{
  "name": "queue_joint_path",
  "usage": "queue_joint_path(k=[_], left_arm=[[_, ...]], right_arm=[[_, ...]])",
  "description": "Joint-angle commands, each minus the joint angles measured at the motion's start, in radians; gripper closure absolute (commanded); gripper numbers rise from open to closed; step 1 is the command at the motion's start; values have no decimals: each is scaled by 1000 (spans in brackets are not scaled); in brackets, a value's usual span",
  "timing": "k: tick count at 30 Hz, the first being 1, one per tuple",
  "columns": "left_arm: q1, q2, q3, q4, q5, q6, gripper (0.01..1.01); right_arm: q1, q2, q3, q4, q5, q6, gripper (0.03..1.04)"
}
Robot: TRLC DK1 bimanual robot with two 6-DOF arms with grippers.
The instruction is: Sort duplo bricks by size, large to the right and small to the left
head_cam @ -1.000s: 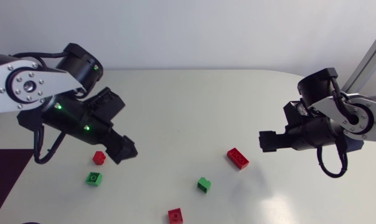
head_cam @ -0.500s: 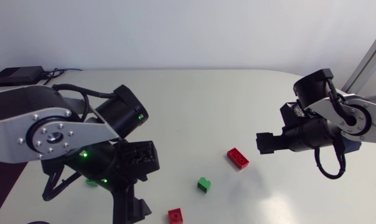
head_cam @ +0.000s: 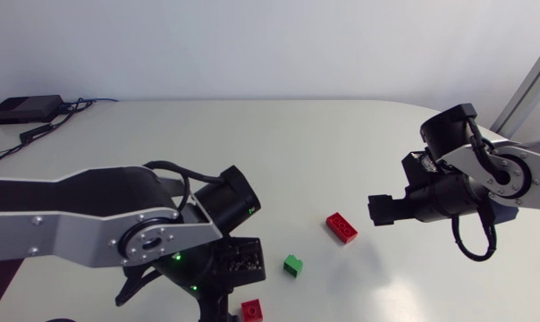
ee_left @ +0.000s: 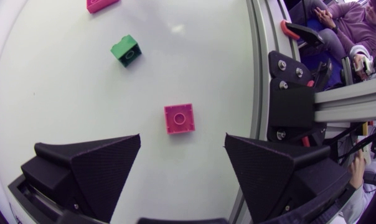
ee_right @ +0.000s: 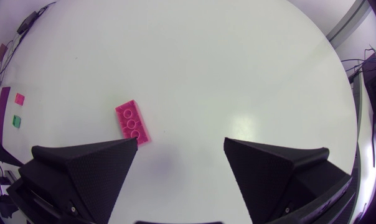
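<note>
White table (head_cam: 324,152) | left gripper (ee_left: 182,143) spread above small red brick (ee_left: 179,119) | right gripper (ee_right: 181,143) spread, apparently empty

The light is bright and even across the white table (head_cam: 279,143) and seems to come from above, so the shadows stay soft. The long red brick (head_cam: 341,228) throws only a thin grey shadow at its foot. Near the brick, a pale sheen (ee_right: 239,117) glares off the tabletop. Well to the brick's left, the underside of the left arm (head_cam: 118,224) sits in deep shade, with small green lights glowing in it.
</note>
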Motion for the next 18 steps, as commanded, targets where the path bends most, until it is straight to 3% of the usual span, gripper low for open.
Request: queue_joint_path(k=[1,6,18], left_arm=[[-6,46,-32,21,-9,-10,80],[-3,77,-39,84,-13,-16,80],[-40,125,-25,99,-14,-36,54]], right_arm=[[7,-18,-29,-11,4,23,67],[7,-20,-32,-11,4,23,67],[5,-34,-37,-11,2,22,67]])
